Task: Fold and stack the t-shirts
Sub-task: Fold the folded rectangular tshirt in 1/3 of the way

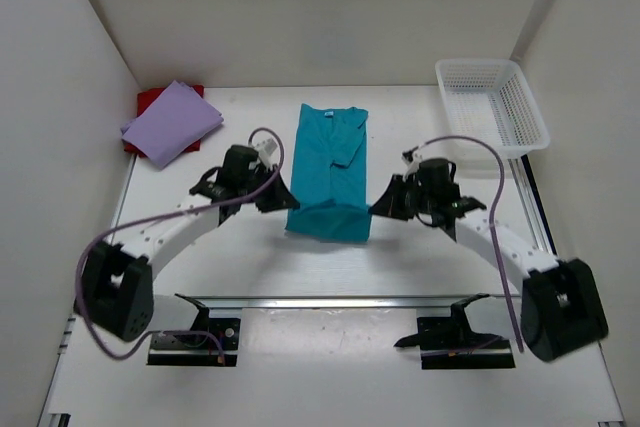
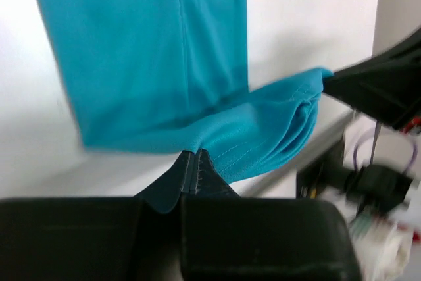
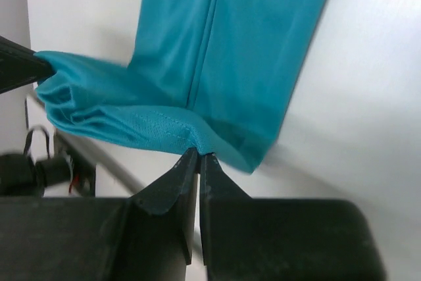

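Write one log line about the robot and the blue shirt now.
teal t-shirt: hem lifted | left gripper: shut on hem corner | right gripper: shut on other corner | purple shirt: folded, far left

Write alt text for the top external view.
The left gripper and right gripper each pinch a near hem corner of a lengthwise-folded teal t-shirt at centre. A purple shirt lies on a red cloth far left; a white basket far right.

Right claw point(image 3: 198, 157) pinched on teal t-shirt point(image 3: 243, 44) hem, raised off white table point(image 3: 368, 136); left claw point(image 3: 39, 64) grips other near corner.
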Controlling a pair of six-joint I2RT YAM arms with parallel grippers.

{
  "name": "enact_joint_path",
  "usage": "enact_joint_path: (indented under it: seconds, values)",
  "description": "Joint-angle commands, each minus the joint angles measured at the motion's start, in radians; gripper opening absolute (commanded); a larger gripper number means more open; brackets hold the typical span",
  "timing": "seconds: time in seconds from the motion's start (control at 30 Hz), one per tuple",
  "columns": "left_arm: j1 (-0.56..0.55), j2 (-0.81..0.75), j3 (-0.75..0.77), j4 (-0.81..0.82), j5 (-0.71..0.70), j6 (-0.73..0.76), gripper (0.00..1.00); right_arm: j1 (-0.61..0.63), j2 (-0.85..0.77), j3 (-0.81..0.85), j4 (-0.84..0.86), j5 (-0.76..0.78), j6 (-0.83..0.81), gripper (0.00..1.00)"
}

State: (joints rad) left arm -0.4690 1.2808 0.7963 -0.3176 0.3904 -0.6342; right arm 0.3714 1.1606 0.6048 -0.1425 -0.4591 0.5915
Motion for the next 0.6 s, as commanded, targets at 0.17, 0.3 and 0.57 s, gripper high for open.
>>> enact_joint_path:
  seconds: [0.17, 0.3, 0.57]
  values:
    - [0.136, 0.378, 0.276, 0.178, -0.130, -0.056, 0.00, -0.179, 0.434, 0.363, 0.110, -0.098, -0.150, 0.00]
    - [0.188, 0.532, 0.357, 0.242, -0.107, -0.097, 0.00, -0.198, 0.611, 0.521, 0.113, -0.128, -0.159, 0.00]
    - [0.190, 0.680, 0.495, 0.305, -0.053, -0.128, 0.22, -0.204, 0.810, 0.713, 0.057, -0.122, -0.174, 0.00]
